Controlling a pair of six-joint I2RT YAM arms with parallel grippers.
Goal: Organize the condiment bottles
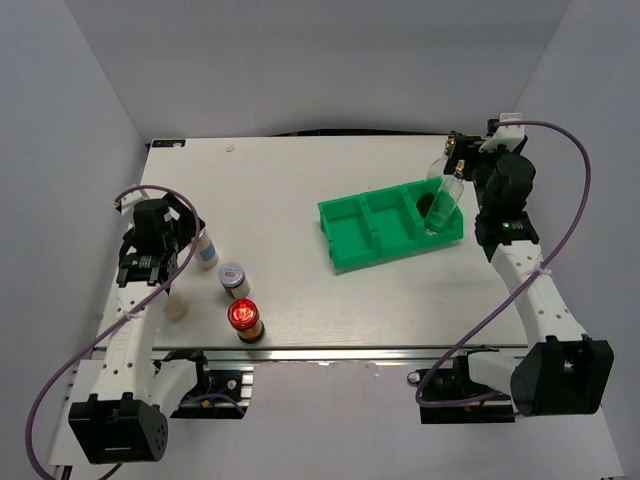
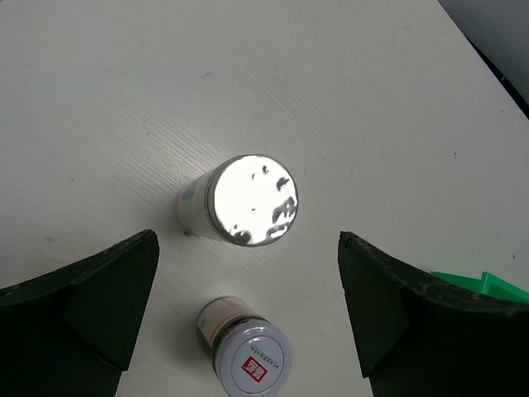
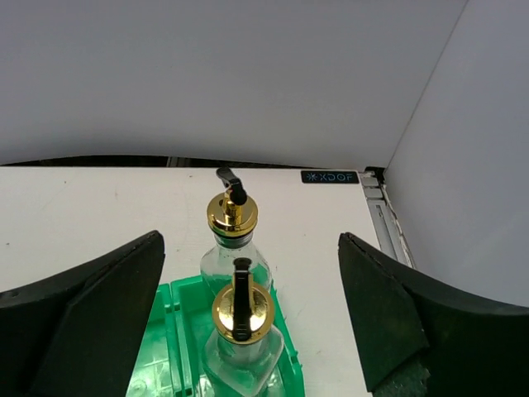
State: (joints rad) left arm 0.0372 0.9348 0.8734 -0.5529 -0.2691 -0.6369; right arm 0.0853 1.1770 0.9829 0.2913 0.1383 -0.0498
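The right gripper [image 3: 250,248] hangs with jaws apart above two gold-topped bottles [image 3: 242,313] standing in the green tray [image 3: 182,347], while the left gripper [image 2: 248,240], jaws also apart, hovers over a silver-lidded shaker [image 2: 252,199] on the tabletop [image 2: 124,99].

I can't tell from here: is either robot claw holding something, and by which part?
Nothing is held. The left gripper stands open above the silver-lidded white shaker; the right gripper stands open near two clear glass gold-topped bottles.

R wrist: near glass bottle [image 3: 240,356] running off btm edge, covering base of far glass bottle [image 3: 233,238]. Green tray [image 3: 178,347] also cropping out.
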